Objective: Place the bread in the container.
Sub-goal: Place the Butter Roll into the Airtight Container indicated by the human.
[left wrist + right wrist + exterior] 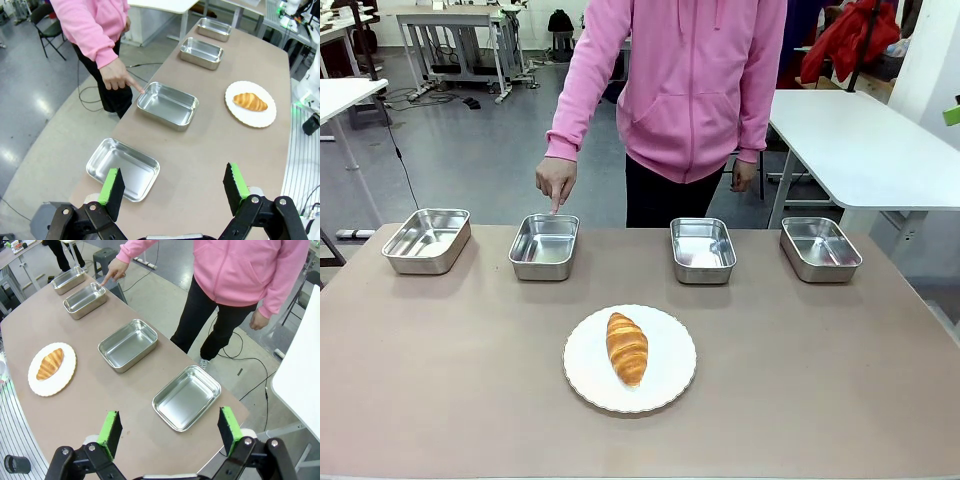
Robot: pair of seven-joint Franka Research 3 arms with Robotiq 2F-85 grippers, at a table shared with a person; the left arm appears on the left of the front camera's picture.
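Observation:
The bread (pixel 627 347), a golden-brown croissant, lies on a round white plate (pixel 670 385) at the table's middle front. The person's hand (pixel 556 185) points a finger at the rim of the second container from the left (pixel 543 250), a shiny steel tray. In the left wrist view my left gripper (pixel 172 182) hangs open above the table's left end, with this container (pixel 167 104) and the bread (pixel 250 101) farther off. My right gripper (pixel 168 425) is open above the right end, far from the bread (pixel 50 364) and the pointed-at container (pixel 85 300).
Three more identical steel trays stand in the same back row: far left (pixel 427 240), right of centre (pixel 702 250) and far right (pixel 820 248). All four look empty. The person in a pink hoodie stands at the far edge. A white table (pixel 880 140) is behind on the right.

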